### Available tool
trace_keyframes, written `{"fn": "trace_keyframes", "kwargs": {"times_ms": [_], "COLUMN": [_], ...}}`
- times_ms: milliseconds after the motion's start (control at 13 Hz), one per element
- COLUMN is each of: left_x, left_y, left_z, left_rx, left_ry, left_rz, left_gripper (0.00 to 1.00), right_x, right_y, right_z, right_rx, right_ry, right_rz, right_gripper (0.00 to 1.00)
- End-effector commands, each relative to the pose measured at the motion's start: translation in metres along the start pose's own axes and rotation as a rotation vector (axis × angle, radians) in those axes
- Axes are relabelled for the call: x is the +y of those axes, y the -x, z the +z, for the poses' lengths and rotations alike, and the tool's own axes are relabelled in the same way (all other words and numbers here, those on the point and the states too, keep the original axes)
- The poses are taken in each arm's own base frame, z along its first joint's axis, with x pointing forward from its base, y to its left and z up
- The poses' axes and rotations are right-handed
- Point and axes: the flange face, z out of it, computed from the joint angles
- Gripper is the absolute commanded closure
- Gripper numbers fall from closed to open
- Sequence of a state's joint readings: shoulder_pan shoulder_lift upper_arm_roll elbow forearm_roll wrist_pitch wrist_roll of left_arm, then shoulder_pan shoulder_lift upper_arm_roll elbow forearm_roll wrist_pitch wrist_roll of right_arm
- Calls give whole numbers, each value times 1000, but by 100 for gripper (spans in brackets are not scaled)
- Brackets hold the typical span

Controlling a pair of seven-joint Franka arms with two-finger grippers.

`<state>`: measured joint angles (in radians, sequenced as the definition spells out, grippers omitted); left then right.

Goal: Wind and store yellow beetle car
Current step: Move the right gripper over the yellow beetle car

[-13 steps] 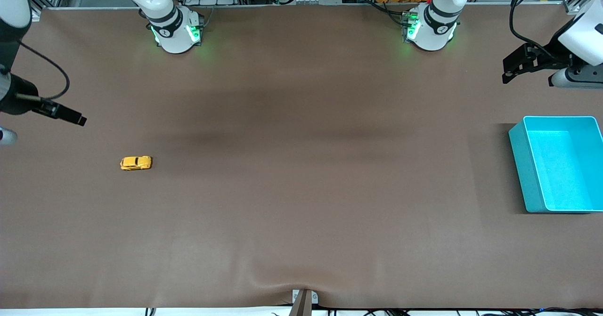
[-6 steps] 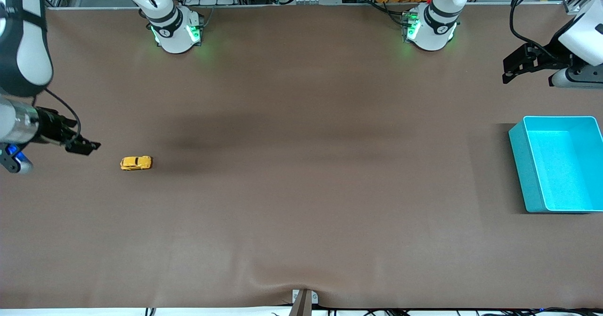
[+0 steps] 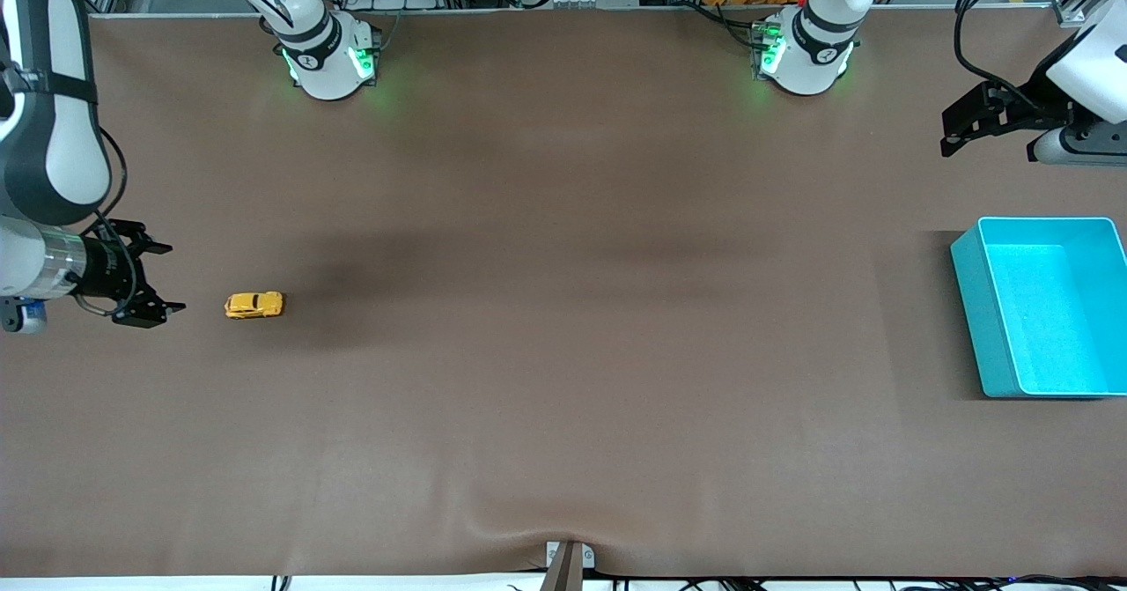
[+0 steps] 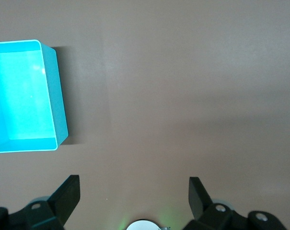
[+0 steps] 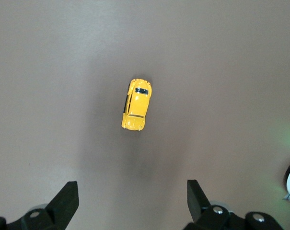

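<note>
The yellow beetle car [image 3: 254,305] is very small and sits on its little wheels, so it could roll away if one finger bumps it before the other one touches. It could also squirt out if the claw pinches its round roof and not its flat sides. The car sits on the brown table [image 3: 563,353] at the right arm's end, well apart from the turquoise bin [image 3: 968,309], which sits at the left arm's end. The right gripper [image 3: 154,278] is empty with its fingers spread wide. It is still high, coming down toward the car, not over it yet. The left gripper [image 3: 955,129] is empty and wide open too, and it waits up near the bin.
</note>
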<state>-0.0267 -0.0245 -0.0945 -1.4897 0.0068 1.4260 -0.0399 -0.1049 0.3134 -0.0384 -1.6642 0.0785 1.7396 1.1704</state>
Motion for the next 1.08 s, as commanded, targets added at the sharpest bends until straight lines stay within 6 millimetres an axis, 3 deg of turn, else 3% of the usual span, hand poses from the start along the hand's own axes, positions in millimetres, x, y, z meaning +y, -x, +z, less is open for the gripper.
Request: {"fn": "trace_keyframes", "kwargs": {"times_ms": [0, 231, 769, 923, 1000], "left_x": [0, 0, 0, 0, -1], "left_y": [1, 1, 1, 1, 1], "left_z": [-4, -4, -5, -5, -4], "left_rx": [3, 5, 6, 6, 5], "left_ry": [16, 16, 15, 15, 15], "left_rz": [-5, -5, -6, -6, -5], "left_gripper": [0, 0, 0, 0, 0], "right_x": [-1, -5, 10, 16, 17], "right_y": [-14, -17, -11, -12, -13], "right_z": [16, 43, 143, 166, 168], "right_rx": [-14, -4, 44, 58, 59], "right_ry": [-28, -56, -121, -145, -146], "right_rz": [173, 298, 318, 312, 311], "right_gripper": [0, 0, 0, 0, 0]}}
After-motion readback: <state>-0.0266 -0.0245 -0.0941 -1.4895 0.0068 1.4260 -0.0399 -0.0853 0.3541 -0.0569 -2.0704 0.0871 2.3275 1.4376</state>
